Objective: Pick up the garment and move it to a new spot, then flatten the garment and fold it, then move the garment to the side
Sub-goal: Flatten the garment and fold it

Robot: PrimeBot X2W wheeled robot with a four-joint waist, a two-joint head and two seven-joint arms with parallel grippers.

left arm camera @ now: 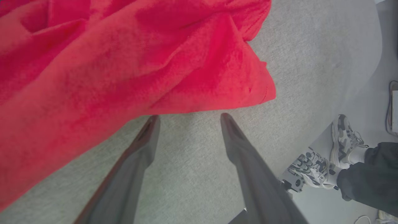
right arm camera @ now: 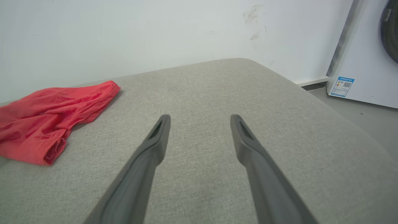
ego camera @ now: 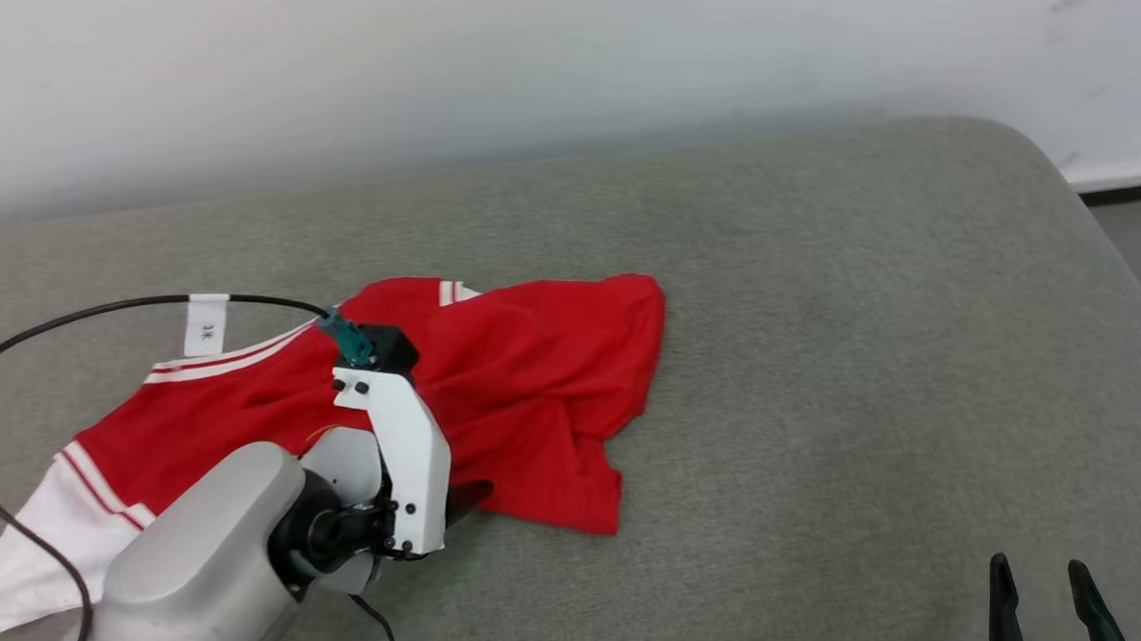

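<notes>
The left gripper [left arm camera: 189, 119] hangs with its jaws wide apart and nothing between them, its fingertips [left arm camera: 154, 120] just off the near hem of the garment [left arm camera: 124, 62], low over the grey cushion [left arm camera: 192, 174] on which the garment lies. In the head view the pale left wrist [ego camera: 411, 448] reaches in over the garment's near edge. The garment [ego camera: 529, 377] is a loose, creased heap, red body bunched and doubled over itself, a white sleeve panel [ego camera: 31, 547] trailing off its left end. The right gripper [right arm camera: 200, 117], jaws equally apart and empty, waits well clear of the garment on its right, over bare cushion [right arm camera: 217, 93]; from there the garment [right arm camera: 46, 115] shows as a rumpled red edge. Beyond the cushion's rim on the side away from the garment, a person's shoes [left arm camera: 314, 169] stand on the floor. Nothing is held, and the cloth is neither flat nor folded, so the work looks to be at the point of taking hold, either to carry the garment or to begin spreading it; which of the two cannot be told. The next move calls for closing the left jaws on the near hem, and for bringing the right gripper [ego camera: 1041, 567] across to the garment's far corner [ego camera: 644, 295] so the fabric can be pulled taut.
</notes>
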